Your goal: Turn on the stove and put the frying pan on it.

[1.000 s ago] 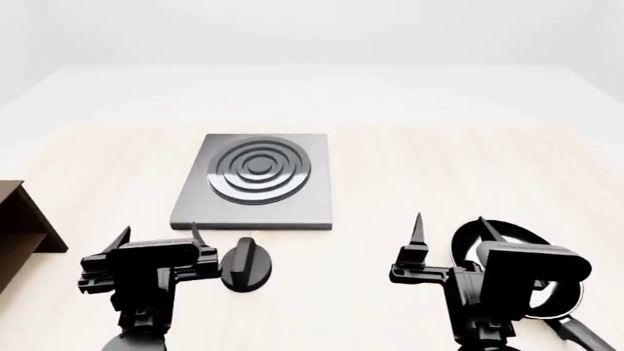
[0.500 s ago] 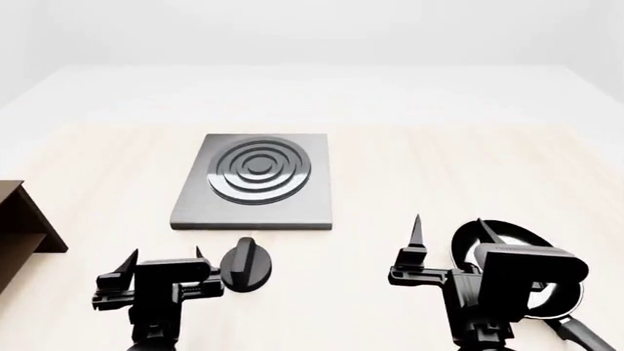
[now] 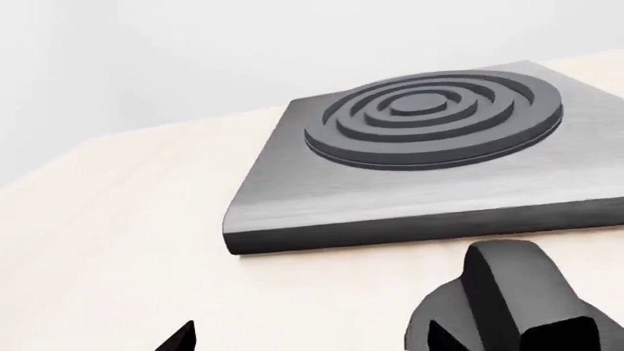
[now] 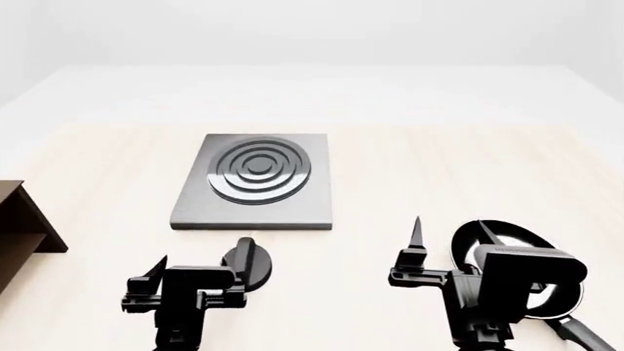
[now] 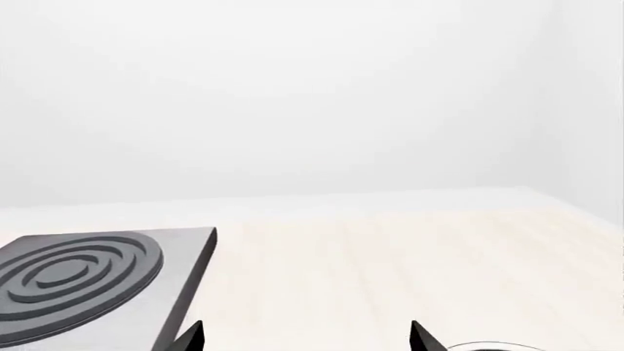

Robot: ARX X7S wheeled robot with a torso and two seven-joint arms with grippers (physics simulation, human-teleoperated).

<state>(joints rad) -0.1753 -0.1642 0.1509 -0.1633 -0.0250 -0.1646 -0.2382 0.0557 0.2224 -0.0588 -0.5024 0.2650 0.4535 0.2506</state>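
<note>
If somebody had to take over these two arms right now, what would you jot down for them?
Left tool: open, empty, beside the black knob, not gripping it.
Right tool: open, empty, above the frying pan.
The stove lies ahead, burner bare. The pan sits on the table, to the right of the stove. A brown shelf is at far left.
Done: nothing visible.
Left: turn the knob, then lift the pan onto the burner.

left gripper (image 4: 197, 270) shifted rightward and nearer robot, fingers now beside knob (image 4: 248, 262); right arm unchanged
</note>
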